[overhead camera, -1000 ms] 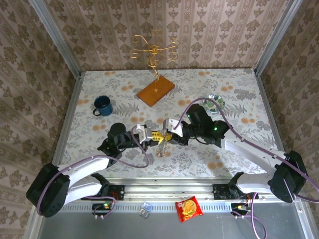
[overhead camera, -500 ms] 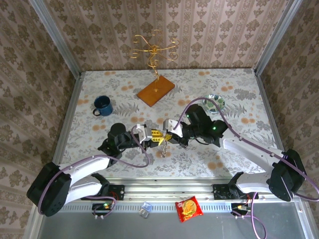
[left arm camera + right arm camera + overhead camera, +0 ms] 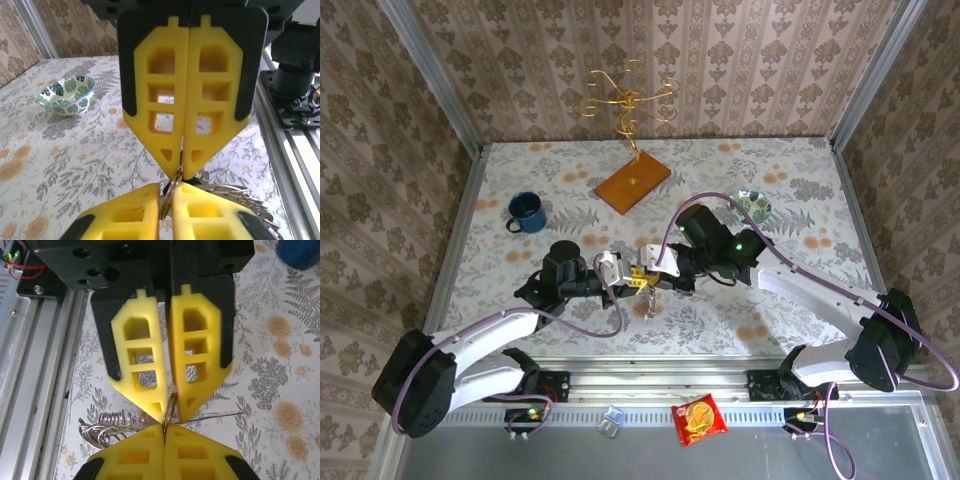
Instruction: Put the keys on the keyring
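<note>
Left gripper (image 3: 172, 416) and right gripper (image 3: 181, 167) clenched on the thin silvery keyring (image 3: 171, 405).
We see yellow lattice-cut fingers (image 3: 141, 342) meeting tip to tip, pinching the wire hoop, well right of the glossy blue mug (image 3: 526, 211).

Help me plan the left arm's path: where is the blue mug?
In the top external view, the blue mug stands on the table at its left side, left of the wooden board.
</note>
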{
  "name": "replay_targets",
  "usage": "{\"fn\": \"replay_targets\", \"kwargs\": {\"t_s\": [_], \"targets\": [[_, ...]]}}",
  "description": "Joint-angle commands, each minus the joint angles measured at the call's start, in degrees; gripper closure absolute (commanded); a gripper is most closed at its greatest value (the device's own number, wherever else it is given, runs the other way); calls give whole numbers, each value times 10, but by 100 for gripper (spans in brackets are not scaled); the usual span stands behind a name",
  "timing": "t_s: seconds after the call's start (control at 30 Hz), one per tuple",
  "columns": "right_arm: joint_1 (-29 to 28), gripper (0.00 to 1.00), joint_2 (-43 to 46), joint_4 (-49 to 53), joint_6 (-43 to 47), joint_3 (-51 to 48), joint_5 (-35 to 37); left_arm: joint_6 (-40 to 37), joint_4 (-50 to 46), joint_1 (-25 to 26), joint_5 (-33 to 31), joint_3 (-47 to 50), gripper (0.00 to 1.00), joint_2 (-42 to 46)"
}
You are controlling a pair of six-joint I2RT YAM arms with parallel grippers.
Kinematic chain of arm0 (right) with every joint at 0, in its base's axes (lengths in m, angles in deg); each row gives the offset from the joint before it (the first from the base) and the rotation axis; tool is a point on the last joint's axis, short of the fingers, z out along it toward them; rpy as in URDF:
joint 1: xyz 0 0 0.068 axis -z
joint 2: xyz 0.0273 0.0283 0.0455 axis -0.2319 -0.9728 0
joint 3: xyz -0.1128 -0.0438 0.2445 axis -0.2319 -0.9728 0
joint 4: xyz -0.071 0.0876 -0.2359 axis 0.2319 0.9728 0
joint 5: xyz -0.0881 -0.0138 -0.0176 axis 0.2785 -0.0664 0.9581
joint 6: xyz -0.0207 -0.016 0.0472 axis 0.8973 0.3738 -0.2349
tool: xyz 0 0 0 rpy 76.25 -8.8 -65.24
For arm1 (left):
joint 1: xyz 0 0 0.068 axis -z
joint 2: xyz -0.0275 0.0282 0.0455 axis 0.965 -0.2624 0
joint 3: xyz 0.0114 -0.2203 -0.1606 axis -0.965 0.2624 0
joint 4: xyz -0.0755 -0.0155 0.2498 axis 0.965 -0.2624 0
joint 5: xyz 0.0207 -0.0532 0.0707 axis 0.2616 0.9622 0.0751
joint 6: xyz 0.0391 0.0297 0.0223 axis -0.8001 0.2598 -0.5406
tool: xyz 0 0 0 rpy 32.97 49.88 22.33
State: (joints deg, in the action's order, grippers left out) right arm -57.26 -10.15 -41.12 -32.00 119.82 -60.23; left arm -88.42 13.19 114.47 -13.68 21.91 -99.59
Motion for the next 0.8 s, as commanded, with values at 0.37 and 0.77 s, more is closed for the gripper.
{"fn": "replay_targets", "kwargs": {"t_s": [0.37, 0.77], "targets": [[7, 87, 15, 1, -11, -22, 12, -19, -11, 2, 1, -14, 100, 20], [11, 99, 19, 5, -12, -30, 24, -21, -12, 2, 4, -12, 100, 25]]}}
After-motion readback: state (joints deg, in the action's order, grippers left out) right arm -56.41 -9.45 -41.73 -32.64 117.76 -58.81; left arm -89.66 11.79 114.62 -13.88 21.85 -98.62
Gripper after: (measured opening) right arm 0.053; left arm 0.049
